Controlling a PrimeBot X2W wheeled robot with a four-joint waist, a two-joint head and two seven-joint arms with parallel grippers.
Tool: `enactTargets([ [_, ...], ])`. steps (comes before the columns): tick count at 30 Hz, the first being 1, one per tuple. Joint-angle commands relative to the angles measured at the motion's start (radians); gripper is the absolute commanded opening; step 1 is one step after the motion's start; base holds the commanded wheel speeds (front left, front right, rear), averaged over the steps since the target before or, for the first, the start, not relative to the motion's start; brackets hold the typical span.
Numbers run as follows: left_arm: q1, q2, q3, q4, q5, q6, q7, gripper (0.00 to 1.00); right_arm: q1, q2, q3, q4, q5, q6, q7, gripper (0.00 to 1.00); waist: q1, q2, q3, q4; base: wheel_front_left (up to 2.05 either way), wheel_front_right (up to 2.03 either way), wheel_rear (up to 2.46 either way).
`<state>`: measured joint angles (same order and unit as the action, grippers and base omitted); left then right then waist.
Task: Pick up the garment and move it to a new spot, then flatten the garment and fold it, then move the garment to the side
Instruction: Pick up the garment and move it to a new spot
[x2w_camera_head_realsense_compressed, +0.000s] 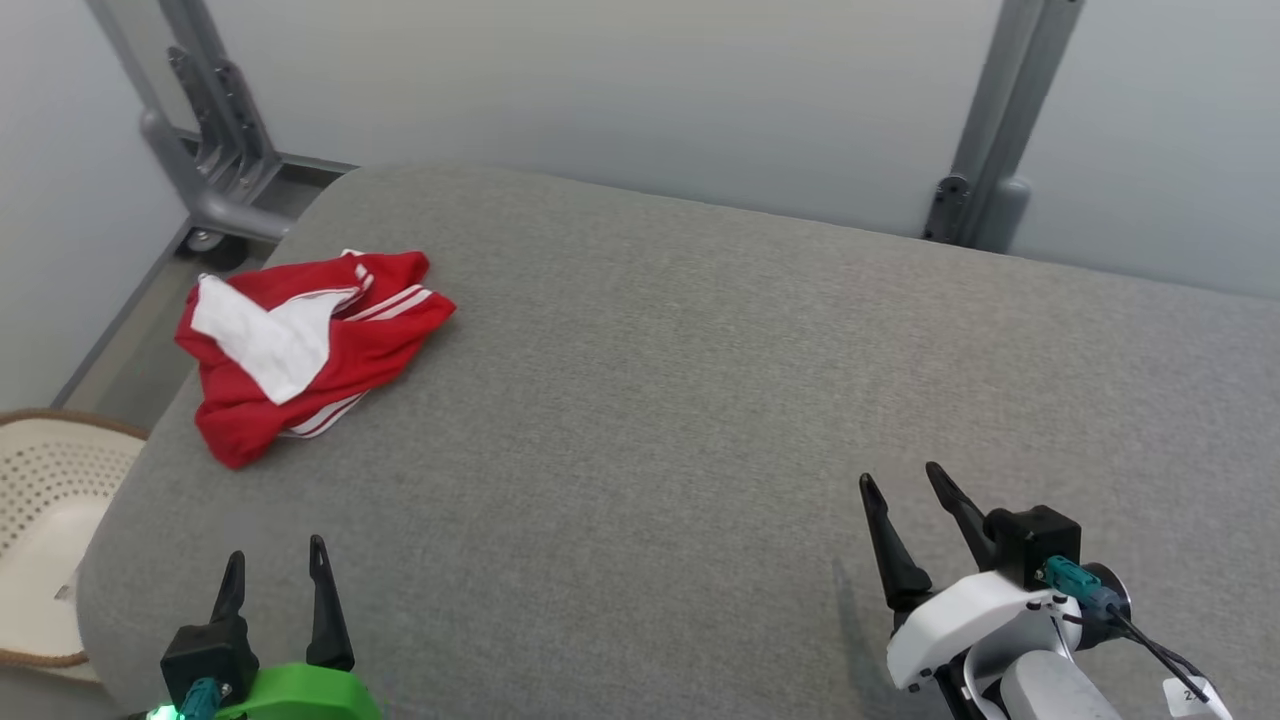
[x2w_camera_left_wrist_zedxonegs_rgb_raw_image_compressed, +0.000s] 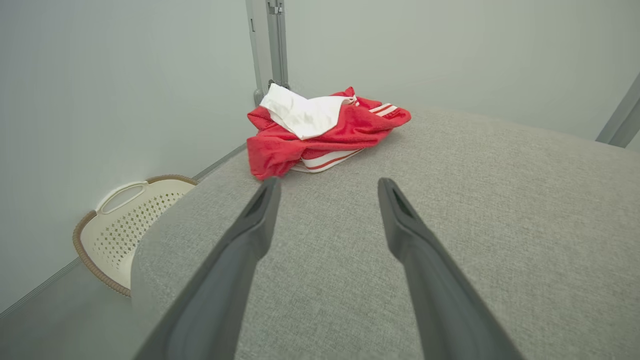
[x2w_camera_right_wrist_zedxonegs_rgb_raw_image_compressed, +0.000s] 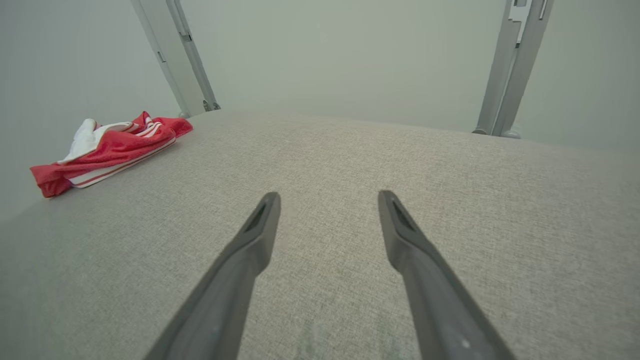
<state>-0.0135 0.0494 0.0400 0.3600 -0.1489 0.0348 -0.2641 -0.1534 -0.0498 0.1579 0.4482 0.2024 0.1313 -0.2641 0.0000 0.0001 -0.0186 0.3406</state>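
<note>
**Left tool (x2w_camera_head_realsense_compressed: 277, 548) and right tool (x2w_camera_head_realsense_compressed: 899, 473) both wide and empty; garment (x2w_camera_head_realsense_compressed: 360, 345) at the far left of the table (x2w_camera_head_realsense_compressed: 700, 400)**

The left tool hangs over the near left corner of the table. Its two dark fingers are spread wide, with nothing between them, and they point toward the far side. The right tool is over the near right part of the table, a little farther in than the left one. Its fingers are just as wide apart, empty, and lean slightly leftward. In each wrist view, bare grey fabric shows between the fingers.

The garment is a red piece with white stripes and a white panel or lining turned up on top. It lies in a crumpled heap on the far left part of the table, right at the left edge, near the rounded far corner. It is well apart from both tools. From the left wrist view it sits straight ahead of the left tool, beyond the fingertips.

A cream perforated basket (x2w_camera_head_realsense_compressed: 60, 470) with a brown rim stands on the floor to the left of the table, level with its near end. Grey metal frame posts (x2w_camera_head_realsense_compressed: 225, 150) rise against the pale wall beyond the far edge.
</note>
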Motion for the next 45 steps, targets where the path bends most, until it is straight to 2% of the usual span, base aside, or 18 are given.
enactTargets([
  [1, 0.018, 0.003, 0.011, -0.002, 0.002, -0.001, 0.000, 1.00, 0.008, -0.003, 0.004, -0.004, 0.013, -0.001, 0.000, 1.00, 0.0000, -0.0001, -0.007, 0.127, 0.00, 0.00, 0.00],
  [3, 0.023, 0.003, 0.021, -0.001, -0.005, -0.001, 0.000, 1.00, 0.010, -0.002, 0.012, -0.007, 0.013, -0.001, 0.000, 1.00, 0.0000, -0.0001, -0.006, 0.159, 0.00, 0.00, 0.00],
  [8, 0.037, 0.003, 0.067, -0.024, -0.025, 0.011, 0.000, 1.00, -0.030, -0.003, 0.050, 0.009, 0.005, -0.001, 0.000, 1.00, 0.0000, -0.0001, 0.021, 0.181, 0.00, 0.00, 0.00],
  [19, 0.012, 0.003, 0.067, 0.009, -0.076, -0.006, 0.000, 1.00, -0.026, -0.003, 0.039, 0.009, -0.028, -0.001, 0.000, 1.00, 0.0000, -0.0001, 0.045, 0.174, 0.00, 0.00, 0.00],
  [28, -0.161, 0.002, 0.125, 0.091, -0.131, -0.057, 0.000, 1.00, -0.099, -0.004, 0.031, -0.019, -0.121, -0.001, 0.000, 1.00, 0.0000, -0.0001, 0.189, 0.057, 0.00, 0.00, 0.00],
  [33, -0.296, 0.005, 0.179, 0.157, -0.109, -0.101, 0.000, 1.00, -0.153, -0.018, 0.039, -0.055, -0.148, -0.001, 0.000, 1.00, 0.0000, -0.0001, 0.277, -0.005, 0.00, 0.00, 0.00],
  [39, -0.482, 0.054, 0.250, 0.288, -0.084, -0.142, 0.000, 1.00, -0.219, -0.050, 0.090, -0.118, -0.152, -0.001, 0.000, 1.00, 0.0000, -0.0001, 0.383, -0.084, 0.00, 0.00, 0.00],
  [45, -0.616, 0.106, 0.275, 0.439, -0.086, -0.159, 0.000, 1.00, -0.266, -0.079, 0.121, -0.183, -0.153, -0.001, 0.000, 1.00, 0.0000, -0.0001, 0.457, -0.146, 0.00, 0.00, 0.00],
])
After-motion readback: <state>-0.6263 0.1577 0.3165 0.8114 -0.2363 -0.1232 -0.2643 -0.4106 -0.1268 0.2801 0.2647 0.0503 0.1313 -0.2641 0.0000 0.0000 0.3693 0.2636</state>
